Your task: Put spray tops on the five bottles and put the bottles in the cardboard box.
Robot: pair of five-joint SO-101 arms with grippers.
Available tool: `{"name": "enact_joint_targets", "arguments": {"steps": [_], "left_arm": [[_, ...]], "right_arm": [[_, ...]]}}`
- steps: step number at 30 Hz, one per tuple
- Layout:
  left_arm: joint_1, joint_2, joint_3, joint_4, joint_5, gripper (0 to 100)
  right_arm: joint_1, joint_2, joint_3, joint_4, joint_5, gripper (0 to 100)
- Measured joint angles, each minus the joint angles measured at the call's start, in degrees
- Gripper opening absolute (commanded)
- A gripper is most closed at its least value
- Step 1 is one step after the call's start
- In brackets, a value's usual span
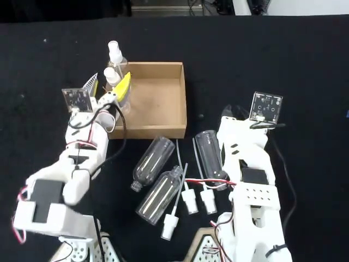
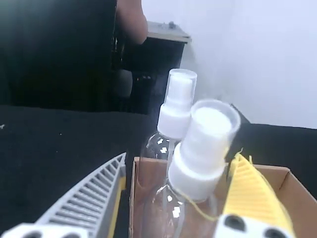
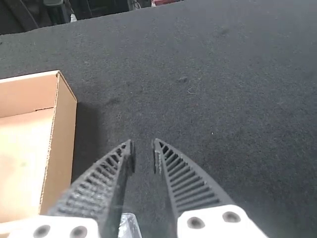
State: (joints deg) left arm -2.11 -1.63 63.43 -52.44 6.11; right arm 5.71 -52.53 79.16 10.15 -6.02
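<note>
Clear plastic bottle with a white spray top (image 1: 111, 72) (image 2: 205, 144) stands at the brown cardboard box's (image 1: 184, 98) (image 3: 54, 129) 10 o'clock corner, between the spread fingers of the left gripper (image 1: 112, 82) (image 2: 181, 157), released. A second capped bottle (image 1: 115, 52) (image 2: 177, 106) stands just beyond it, toward 12 o'clock. Three clear uncapped bottles (image 1: 150, 161) and three white spray tops (image 1: 190, 199) lie on the black table (image 1: 272, 54) at the box's 6 o'clock. The right gripper (image 3: 142, 146), at the box's 3 o'clock, is slightly parted, grasping nothing.

The left arm (image 1: 82, 150) is pointing away and slightly to the right, with the left gripper (image 1: 107, 86) holding its fingers wide apart. The right arm (image 1: 248, 164) is pointing straight away, with the right gripper (image 3: 142, 145) showing only a narrow gap between its fingers.
</note>
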Motion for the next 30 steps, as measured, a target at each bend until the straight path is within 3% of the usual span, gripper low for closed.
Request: {"name": "enact_joint_targets", "arguments": {"steps": [11,30], "left_arm": [[0.53,-16.79,-1.49,24.44,0.00,30],[0.79,-29.98,-28.31,77.54,0.00,30]], "right_arm": [[0.00,0.00,0.00,0.00,0.00,4.7],[0.00,0.00,0.00,0.00,0.00,4.7]]}}
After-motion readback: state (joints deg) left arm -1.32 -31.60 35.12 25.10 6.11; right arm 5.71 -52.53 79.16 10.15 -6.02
